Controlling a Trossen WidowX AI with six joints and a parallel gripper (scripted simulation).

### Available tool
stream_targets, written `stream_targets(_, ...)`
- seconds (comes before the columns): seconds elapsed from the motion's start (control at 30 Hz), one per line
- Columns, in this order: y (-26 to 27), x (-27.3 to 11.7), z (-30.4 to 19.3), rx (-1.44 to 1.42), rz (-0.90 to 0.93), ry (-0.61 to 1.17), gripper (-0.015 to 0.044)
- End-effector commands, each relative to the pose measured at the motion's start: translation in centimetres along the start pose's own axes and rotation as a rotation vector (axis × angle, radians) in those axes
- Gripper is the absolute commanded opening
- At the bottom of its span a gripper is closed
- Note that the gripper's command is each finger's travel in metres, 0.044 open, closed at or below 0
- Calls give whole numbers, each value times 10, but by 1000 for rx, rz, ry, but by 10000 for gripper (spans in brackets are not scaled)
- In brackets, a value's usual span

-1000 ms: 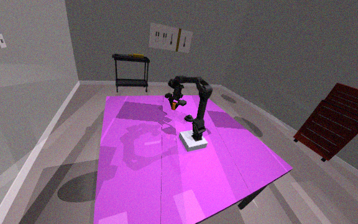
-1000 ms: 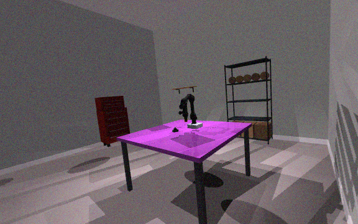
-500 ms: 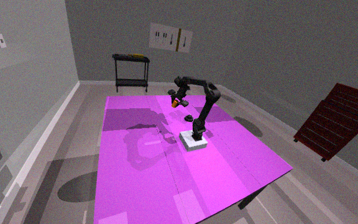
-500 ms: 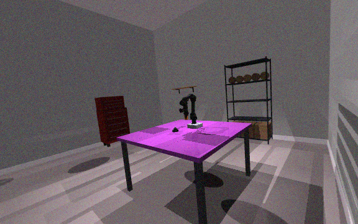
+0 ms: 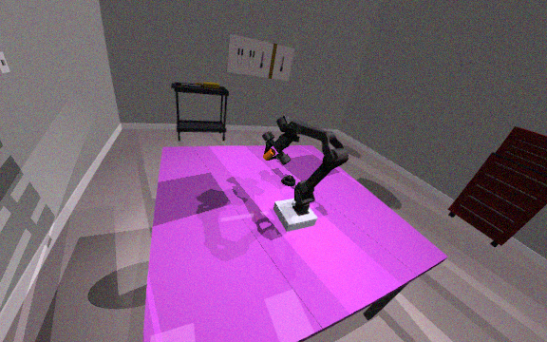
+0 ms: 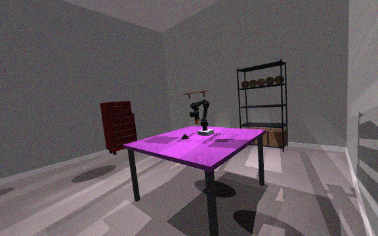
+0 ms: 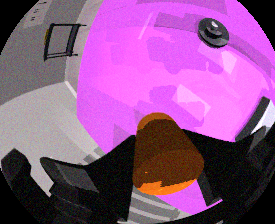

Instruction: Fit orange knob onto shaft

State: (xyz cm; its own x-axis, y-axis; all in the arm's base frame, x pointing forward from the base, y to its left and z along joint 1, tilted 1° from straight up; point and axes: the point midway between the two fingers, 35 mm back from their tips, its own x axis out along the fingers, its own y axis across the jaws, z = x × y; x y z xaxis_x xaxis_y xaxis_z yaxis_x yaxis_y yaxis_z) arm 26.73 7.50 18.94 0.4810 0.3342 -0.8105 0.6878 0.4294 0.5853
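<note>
The orange knob (image 5: pixel 269 154) (image 6: pixel 197 121) (image 7: pixel 168 150) is held high above the table, tilted in the top view. My gripper (image 5: pixel 273 156) (image 6: pixel 196 120) (image 7: pixel 169 162) is shut on it, with a finger on each side. The knob's hole cannot be made out. The dark round pedestal (image 5: pixel 288 180) (image 6: pixel 185 137) (image 7: pixel 213 34) stands on the table, apart from the knob and lower down. In the wrist view it is at the upper right, with a small bright shaft (image 7: pixel 214 24) at its centre. The shaft's flat side is too small to tell.
The arm's white base block (image 5: pixel 296 219) (image 6: pixel 205 132) sits on the magenta table (image 5: pixel 235 294) (image 6: pixel 205 154), near the pedestal. A red cabinet (image 5: pixel 516 185) (image 6: pixel 118 126), a dark cart (image 5: pixel 200 127) and a shelf rack (image 6: pixel 262 105) stand away from the table.
</note>
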Motion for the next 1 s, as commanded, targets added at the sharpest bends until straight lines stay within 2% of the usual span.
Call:
stream_targets(0.0, 4, -11, -2, -6, 90, 1, 0)
stream_targets(0.43, 7, -38, -8, -16, 348, 0, 0)
stream_targets(0.97, 4, -38, -9, -17, 445, 0, 0)
